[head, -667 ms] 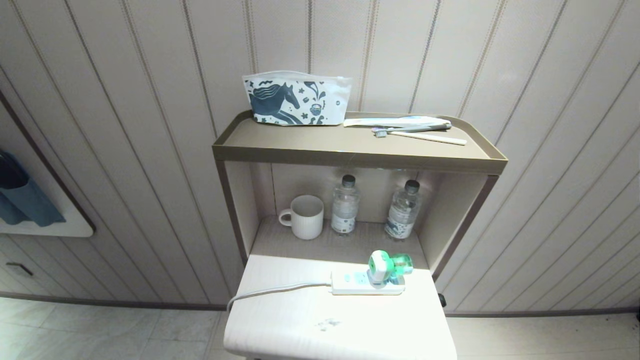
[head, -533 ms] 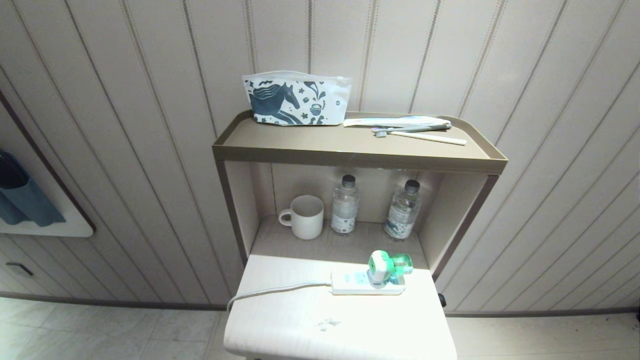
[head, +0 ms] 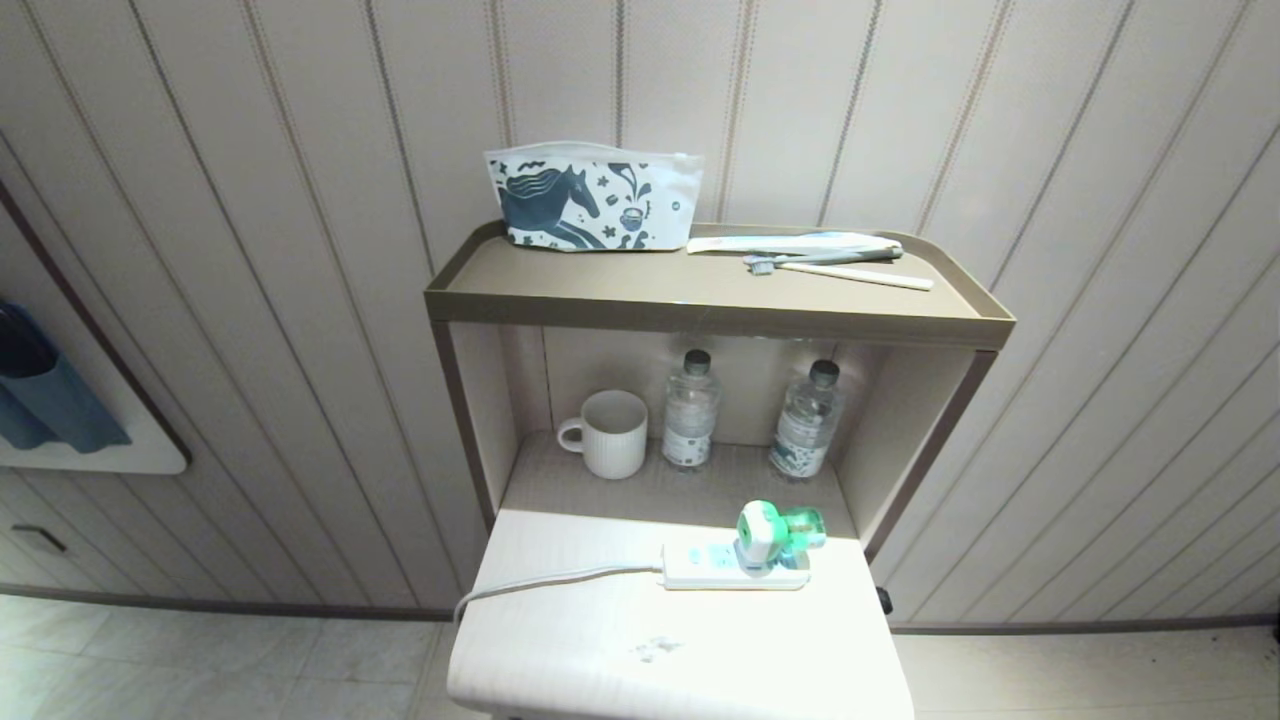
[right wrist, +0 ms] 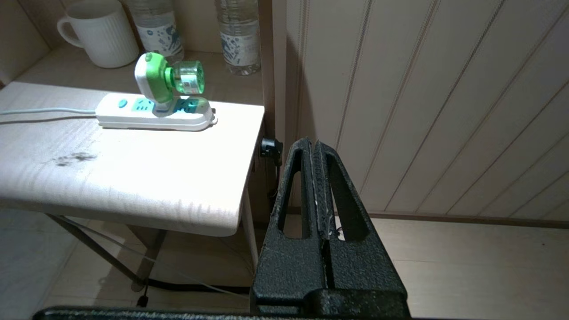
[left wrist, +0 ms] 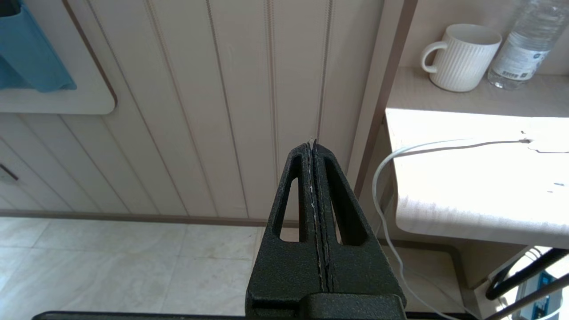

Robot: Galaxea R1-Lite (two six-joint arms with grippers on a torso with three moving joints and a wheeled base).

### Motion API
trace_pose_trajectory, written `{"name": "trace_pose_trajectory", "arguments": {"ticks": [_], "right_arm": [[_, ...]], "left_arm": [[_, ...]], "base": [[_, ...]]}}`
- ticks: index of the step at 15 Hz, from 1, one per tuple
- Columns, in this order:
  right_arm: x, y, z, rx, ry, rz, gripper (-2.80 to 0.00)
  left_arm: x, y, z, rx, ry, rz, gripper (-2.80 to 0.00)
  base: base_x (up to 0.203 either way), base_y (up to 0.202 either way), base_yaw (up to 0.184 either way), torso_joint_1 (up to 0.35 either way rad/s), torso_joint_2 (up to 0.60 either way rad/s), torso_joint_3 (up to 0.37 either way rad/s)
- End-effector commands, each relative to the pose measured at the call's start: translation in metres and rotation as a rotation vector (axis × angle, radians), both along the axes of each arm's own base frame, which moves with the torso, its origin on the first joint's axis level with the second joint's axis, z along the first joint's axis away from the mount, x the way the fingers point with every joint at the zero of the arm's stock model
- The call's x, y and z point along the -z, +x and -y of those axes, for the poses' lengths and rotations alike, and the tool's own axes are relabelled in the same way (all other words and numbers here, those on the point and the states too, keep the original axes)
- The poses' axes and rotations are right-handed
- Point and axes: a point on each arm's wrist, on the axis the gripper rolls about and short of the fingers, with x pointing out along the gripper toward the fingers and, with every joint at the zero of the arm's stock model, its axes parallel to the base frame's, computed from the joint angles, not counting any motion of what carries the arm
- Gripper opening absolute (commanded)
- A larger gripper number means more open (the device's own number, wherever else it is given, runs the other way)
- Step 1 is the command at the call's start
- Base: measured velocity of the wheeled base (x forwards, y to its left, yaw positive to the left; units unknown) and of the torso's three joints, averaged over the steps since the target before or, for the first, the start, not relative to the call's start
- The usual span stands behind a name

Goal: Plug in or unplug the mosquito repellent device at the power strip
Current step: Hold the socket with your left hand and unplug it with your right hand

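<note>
Mosquito repellent device (head: 772, 531) plugged into power strip (head: 735, 568); left pincer (left wrist: 313, 143), right pincer (right wrist: 311, 143) closed, empty.

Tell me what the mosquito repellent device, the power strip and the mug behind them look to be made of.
Mosquito repellent device: head looks like glossy white-and-green plastic; its bottle is translucent green, plastic or glass, unclear which. Power strip: smooth white moulded plastic with light-blue socket faces and a rubbery-looking white cord. Mug: likely matte white ceramic, judging by its ribbed wall and thick rim.
</note>
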Motion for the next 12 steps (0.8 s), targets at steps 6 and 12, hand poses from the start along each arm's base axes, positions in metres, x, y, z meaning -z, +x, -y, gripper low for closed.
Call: {"name": "trace_pose_trajectory", "arguments": {"ticks": [6, 12], "right_arm": [[-0.135, -0.007, -0.002, -0.097, 0.025, 0.044, -2.8], [-0.225, 0.107, -0.018, -0.334, 0.175, -0.179, -2.8]], "left_arm": [[0.0, 0.0, 0.0, -0.001, 0.0, -0.002, -2.8], [0.0, 0.0, 0.0, 0.001, 0.003, -0.005, -2.8]], "base": [[0.0, 0.0, 0.0, 0.0, 0.0, 0.0], [0.0, 0.0, 0.0, 0.0, 0.0, 0.0]]}}
